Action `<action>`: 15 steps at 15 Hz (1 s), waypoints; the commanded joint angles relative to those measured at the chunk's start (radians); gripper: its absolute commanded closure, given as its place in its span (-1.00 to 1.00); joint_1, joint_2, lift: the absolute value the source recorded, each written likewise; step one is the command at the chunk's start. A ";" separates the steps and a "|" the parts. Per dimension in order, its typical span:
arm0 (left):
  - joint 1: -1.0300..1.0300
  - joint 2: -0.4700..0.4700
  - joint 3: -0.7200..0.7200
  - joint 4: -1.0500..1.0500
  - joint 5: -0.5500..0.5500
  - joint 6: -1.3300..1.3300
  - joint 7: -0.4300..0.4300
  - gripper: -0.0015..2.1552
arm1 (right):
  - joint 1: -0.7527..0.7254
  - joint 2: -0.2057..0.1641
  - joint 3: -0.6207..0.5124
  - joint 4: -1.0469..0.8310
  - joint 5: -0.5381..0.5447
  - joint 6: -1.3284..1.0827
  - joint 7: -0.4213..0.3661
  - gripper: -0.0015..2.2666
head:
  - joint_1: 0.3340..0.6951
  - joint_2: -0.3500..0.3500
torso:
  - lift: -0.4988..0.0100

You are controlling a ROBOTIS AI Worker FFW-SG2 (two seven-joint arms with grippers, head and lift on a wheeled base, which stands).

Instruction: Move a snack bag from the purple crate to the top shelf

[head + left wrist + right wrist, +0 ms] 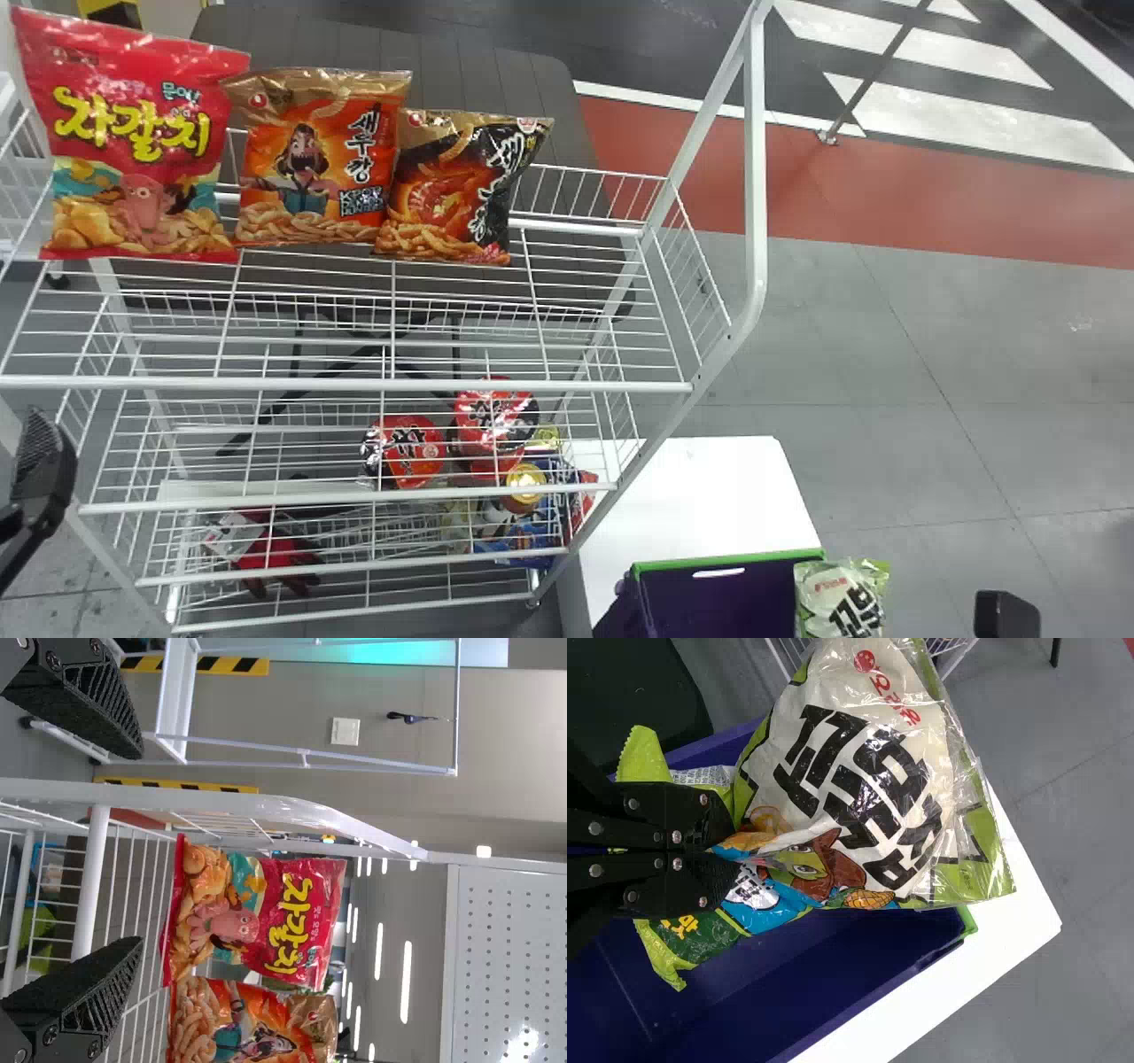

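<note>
At the left edge of the head view is my left gripper (44, 470), beside the rack; in its wrist view the left gripper (137, 846) has its fingers wide apart with nothing gripped. A black part of my right arm (1006, 614) shows low at the right. The green and white snack bag (842, 598) is at the right side of the purple crate (709, 598). My right gripper (735, 850) is shut on this snack bag (868, 788), pinching it over the crate (744, 1001); green wrapper sticks out around the fingers. The top shelf (461, 328) is white wire.
A red bag (142, 142), an orange bag (314, 168) and a black-orange bag (461, 190) stand along the top shelf's back. Noodle packs (496, 416) lie on a lower level. A white table (709, 496) carries the crate; the rack's slanted right post (755, 159) rises beside the shelf.
</note>
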 commanded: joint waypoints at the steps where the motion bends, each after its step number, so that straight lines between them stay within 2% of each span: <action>1: 0.001 0.004 0.002 0.000 0.000 0.000 0.001 -0.94 | 0.018 0.018 -0.002 -0.055 0.000 0.022 0.002 0.86 | 1.00 -1.00 | 1.00; 2: 0.001 0.004 0.002 -0.003 0.000 0.000 0.001 -0.94 | 0.024 0.024 -0.002 -0.078 0.000 0.037 0.011 0.86 | 1.00 -1.00 | 1.00; 4: 0.006 0.004 0.003 -0.008 -0.003 0.000 0.001 -0.94 | 0.043 0.053 -0.020 -0.174 -0.015 0.172 0.080 0.84 | 1.00 -1.00 | 0.97; 7: 0.006 0.004 0.003 -0.011 -0.005 0.000 0.001 -0.94 | 0.146 0.146 0.009 -0.441 -0.011 0.206 0.111 0.79 | 1.00 -1.00 | 0.97; 10: 0.023 0.002 0.009 -0.021 -0.011 0.000 0.003 -0.94 | 0.182 0.234 0.009 -0.690 -0.055 0.350 0.163 0.79 | 1.00 -1.00 | 0.97; 15: 0.047 0.001 0.029 -0.040 -0.012 -0.003 0.003 -0.94 | 0.228 0.239 0.067 -0.926 -0.132 0.359 0.198 0.80 | 1.00 -0.60 | 0.97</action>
